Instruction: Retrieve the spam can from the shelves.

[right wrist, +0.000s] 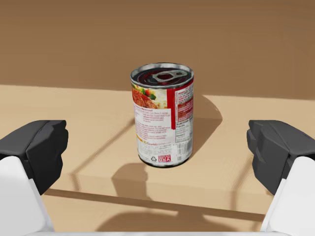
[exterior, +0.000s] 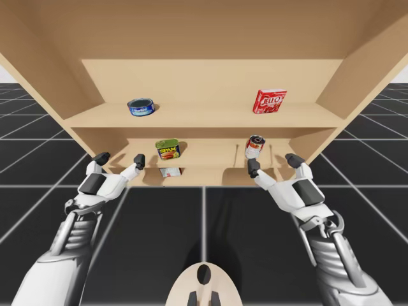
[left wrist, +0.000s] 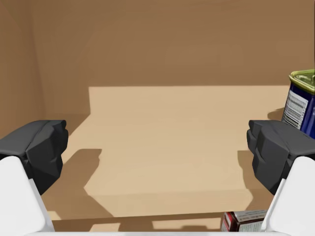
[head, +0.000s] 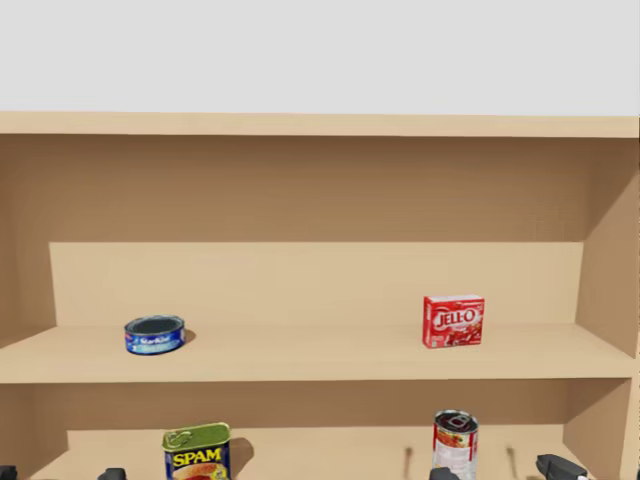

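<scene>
The blue squarish can (exterior: 167, 149) with the green top is standing upright on the lower shelf (exterior: 210, 155), left of that shelf's middle and a little back from its front edge. Nothing is touching it. I judge this as the reaching step: no grasp is made yet.

My left gripper (exterior: 120, 159) is hovering at the front edge of the lower shelf, towards its left end. Its fingers (left wrist: 34, 147) are spread wide and are holding nothing, with bare shelf between them. In the left wrist view the can is sitting ahead and just outside one finger, not between the two.

So the next move, as I read it, is calling for a sideways shift along the front edge until the can is centred between the fingers, then a push forward and a squeeze.

My right gripper (exterior: 274, 164) is also gaping wide and empty, facing the red-and-white round can (right wrist: 162, 114) near the shelf's right end, which is not the one wanted. On the upper shelf (exterior: 204, 115) a flat blue tin (exterior: 141, 106) and a red box (exterior: 269, 101) are standing well apart.
</scene>
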`<state>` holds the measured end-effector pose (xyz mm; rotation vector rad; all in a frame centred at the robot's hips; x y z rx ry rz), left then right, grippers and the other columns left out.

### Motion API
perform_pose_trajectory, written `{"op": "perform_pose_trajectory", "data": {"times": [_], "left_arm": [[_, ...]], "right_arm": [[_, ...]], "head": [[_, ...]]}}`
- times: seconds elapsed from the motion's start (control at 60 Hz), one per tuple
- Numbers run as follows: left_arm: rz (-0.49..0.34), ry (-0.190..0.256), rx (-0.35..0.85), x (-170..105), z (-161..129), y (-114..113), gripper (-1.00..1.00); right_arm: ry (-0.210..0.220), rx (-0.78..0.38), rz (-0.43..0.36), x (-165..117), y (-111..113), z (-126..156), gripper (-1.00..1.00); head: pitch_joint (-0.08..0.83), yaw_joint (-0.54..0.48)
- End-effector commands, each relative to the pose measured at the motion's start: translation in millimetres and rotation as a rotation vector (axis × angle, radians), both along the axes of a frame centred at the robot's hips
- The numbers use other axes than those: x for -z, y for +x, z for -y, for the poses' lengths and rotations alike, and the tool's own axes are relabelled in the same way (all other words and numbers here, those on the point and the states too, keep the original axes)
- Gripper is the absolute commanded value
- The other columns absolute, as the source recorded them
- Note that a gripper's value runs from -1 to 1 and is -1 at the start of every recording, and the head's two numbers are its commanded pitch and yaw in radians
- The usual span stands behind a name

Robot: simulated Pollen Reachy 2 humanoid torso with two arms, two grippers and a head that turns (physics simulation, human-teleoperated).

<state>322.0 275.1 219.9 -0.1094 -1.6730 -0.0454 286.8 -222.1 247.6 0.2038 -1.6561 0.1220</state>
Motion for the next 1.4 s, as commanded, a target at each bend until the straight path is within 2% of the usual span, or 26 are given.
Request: {"op": "perform_pose_trajectory", "data": {"times": [0.017, 0.05, 0.167, 0.35, 0.6, 0.733, 0.917, 1.067, 1.15, 1.25, 1.4], "left_arm": [[0.002, -0.002, 0.0, -1, 0, -1, -1.0], [0.002, -0.003, -0.001, -1, 0, -1, -1.0], [0.002, -0.005, 0.0, -1, 0, -1, -1.0], [0.002, -0.005, 0.002, -1, 2, -2, -1.0], [0.014, -0.008, 0.012, -3, 1, -4, -1.0], [0.019, -0.008, 0.021, -4, 3, -5, -1.0], [0.031, -0.003, 0.046, -11, 12, -14, -1.0], [0.039, -0.03, 0.1, -27, 33, -33, -1.0], [0.009, -0.041, 0.121, -35, 49, -42, -1.0], [-0.038, -0.088, 0.17, -41, 69, -49, -1.0], [-0.091, -0.112, 0.232, -41, 96, -45, -1.0]], "right_arm": [[0.034, 0.007, -0.01, 2, 0, -3, -1.0], [0.029, 0.007, -0.005, 1, -1, -3, -1.0], [0.053, 0.0, -0.01, -3, -1, -1, -1.0], [0.054, 0.009, -0.005, -3, -1, 2, -1.0], [0.048, 0.014, -0.008, -3, -1, 2, -1.0], [0.043, 0.017, -0.01, -3, -1, 2, -1.0], [0.044, 0.022, -0.012, -4, -2, 1, -1.0], [0.046, 0.029, -0.011, -4, -2, 1, -1.0], [0.045, 0.033, -0.01, -4, -1, 1, -1.0], [0.047, 0.034, -0.011, -4, -2, 1, -1.0], [0.05, 0.036, -0.011, -4, -3, 1, -1.0]], "head": [[0.0, -0.03], [0.005, -0.04], [0.041, -0.03], [0.169, 0.01], [0.346, 0.17], [0.403, 0.22], [0.434, 0.23], [0.436, 0.23], [0.434, 0.23], [0.432, 0.23], [0.431, 0.23]]}}
